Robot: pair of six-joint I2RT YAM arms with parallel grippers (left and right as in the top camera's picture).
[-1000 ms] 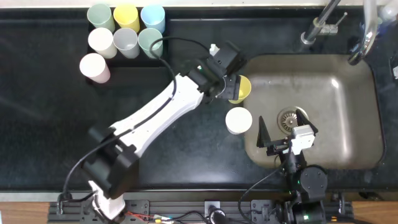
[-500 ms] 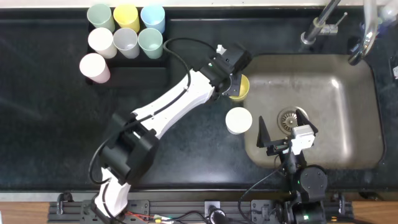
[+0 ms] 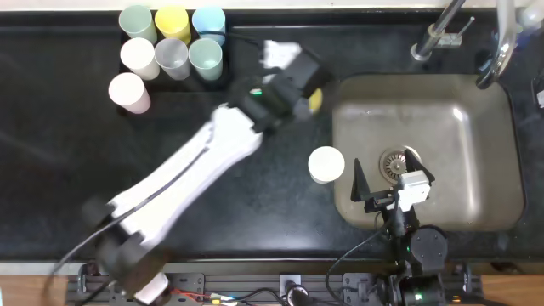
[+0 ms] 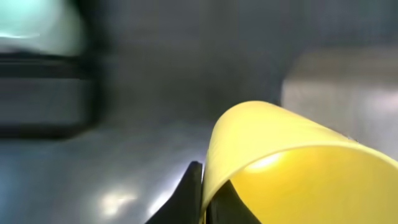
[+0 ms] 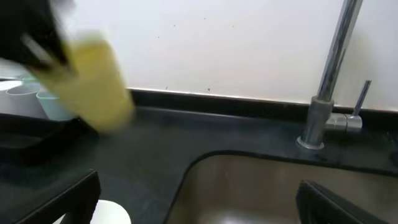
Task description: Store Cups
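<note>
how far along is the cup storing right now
Done: seven cups stand grouped at the back left of the counter. In hand: the left end effector grips a yellow cup, lifted beside the sink. Left: setting it down, then the white cup by the sink's edge.

The left arm (image 3: pixel 195 170) stretches diagonally from its base across the surface. The left jaws pinch the wall of a yellow plastic cup (image 4: pixel 298 168) that sits between them. The right arm (image 3: pixel 406 223) sits folded near its base, the right jaws spread wide apart.
</note>
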